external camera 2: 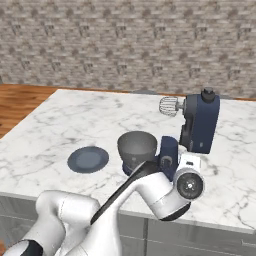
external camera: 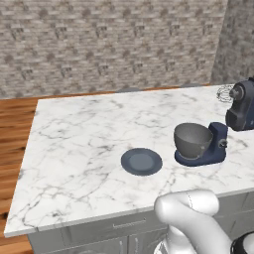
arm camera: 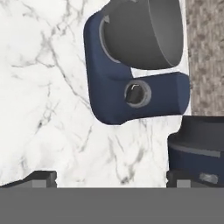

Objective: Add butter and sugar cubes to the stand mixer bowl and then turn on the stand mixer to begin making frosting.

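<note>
Matte navy stand mixer [arm camera: 131,98] with round silver knob [arm camera: 137,92] and smooth grey bowl [arm camera: 144,33] on veined marble tabletop [arm camera: 43,87]; end effector [arm camera: 111,177] wide, empty, hovering beside the mixer.

A home kitchen, by the look of it: a white grey-veined marble counter [external camera: 79,149] over grey cabinet drawers [external camera: 99,230], a rough brick wall [external camera: 109,44] behind, warm wooden flooring [external camera: 15,119], and a navy-blue stand mixer [external camera 2: 197,125] with a grey metal bowl [external camera: 192,140] beside a dark blue-grey round plate [external camera: 141,161].
</note>
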Robot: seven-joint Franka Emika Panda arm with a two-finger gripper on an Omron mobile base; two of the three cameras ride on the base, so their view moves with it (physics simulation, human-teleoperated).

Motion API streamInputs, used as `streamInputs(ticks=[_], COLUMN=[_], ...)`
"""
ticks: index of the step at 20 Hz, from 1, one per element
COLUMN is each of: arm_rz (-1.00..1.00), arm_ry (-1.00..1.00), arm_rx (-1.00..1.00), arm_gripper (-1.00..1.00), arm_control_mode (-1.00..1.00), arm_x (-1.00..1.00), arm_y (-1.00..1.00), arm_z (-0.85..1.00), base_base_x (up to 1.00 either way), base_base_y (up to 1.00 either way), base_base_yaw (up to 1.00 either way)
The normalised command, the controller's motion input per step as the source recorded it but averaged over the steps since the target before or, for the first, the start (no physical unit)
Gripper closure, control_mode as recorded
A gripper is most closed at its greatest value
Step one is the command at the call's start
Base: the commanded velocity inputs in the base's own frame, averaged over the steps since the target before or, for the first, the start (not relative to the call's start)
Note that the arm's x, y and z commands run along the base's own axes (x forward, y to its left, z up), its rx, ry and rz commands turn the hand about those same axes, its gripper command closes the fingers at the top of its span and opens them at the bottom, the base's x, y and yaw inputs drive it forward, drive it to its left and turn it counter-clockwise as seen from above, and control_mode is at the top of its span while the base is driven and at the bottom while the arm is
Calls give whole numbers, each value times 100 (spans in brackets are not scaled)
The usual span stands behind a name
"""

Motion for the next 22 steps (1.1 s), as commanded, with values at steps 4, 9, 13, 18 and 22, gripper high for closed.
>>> streamInputs(ticks=[4,9,13,18,22], arm_rz=[0,2,12,17,20], arm_ry=[-14,-12,-10,-1,0], arm_rx=[14,19,23,24,24], arm_gripper=[-100,-100,-100,-100,-100], arm_control_mode=[-100,-100,-100,-100,-100], arm_x=[19,16,21,55,63], arm_y=[-66,-52,-35,-26,-27], arm_z=[11,9,6,20,10], base_base_x=[0,0,0,0,0], base_base_y=[0,0,0,0,0], base_base_yaw=[0,0,0,0,0])
